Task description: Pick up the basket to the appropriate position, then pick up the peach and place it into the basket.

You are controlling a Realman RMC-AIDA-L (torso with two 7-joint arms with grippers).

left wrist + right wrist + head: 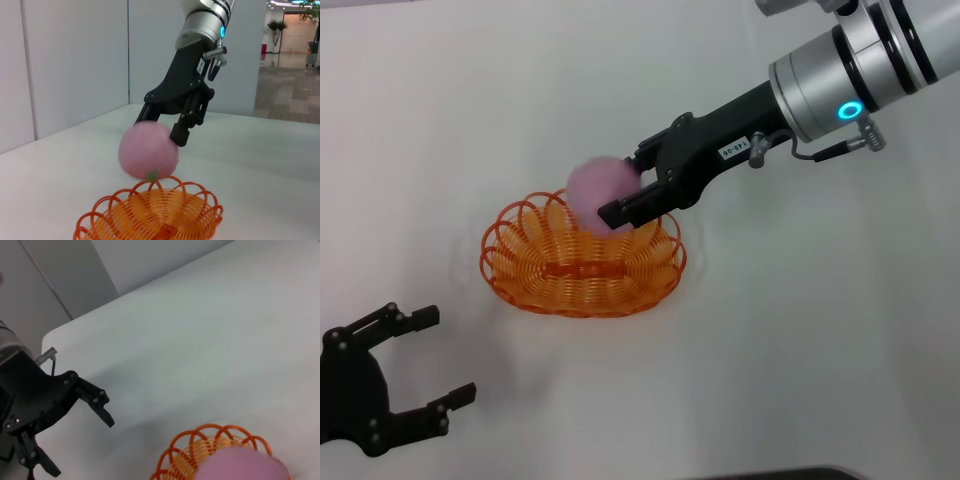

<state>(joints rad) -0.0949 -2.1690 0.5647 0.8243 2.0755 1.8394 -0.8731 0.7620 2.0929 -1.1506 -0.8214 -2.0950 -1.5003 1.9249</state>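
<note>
Peach (599, 186) above basket (582, 262) far rim, airborne (blurred) | right gripper (623, 187) fingers around it, opening to release it | basket on table (800, 330) | left gripper (428, 355) spread wide, near-left, holding nothing

An office building: white table (260, 150), grey partition walls (70, 60), carpeted lobby (287, 90) with potted plants (276, 25).

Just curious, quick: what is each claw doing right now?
Left gripper: open, empty, near the table's front edge.
Right gripper: opening to release the peach, above the basket.
</note>
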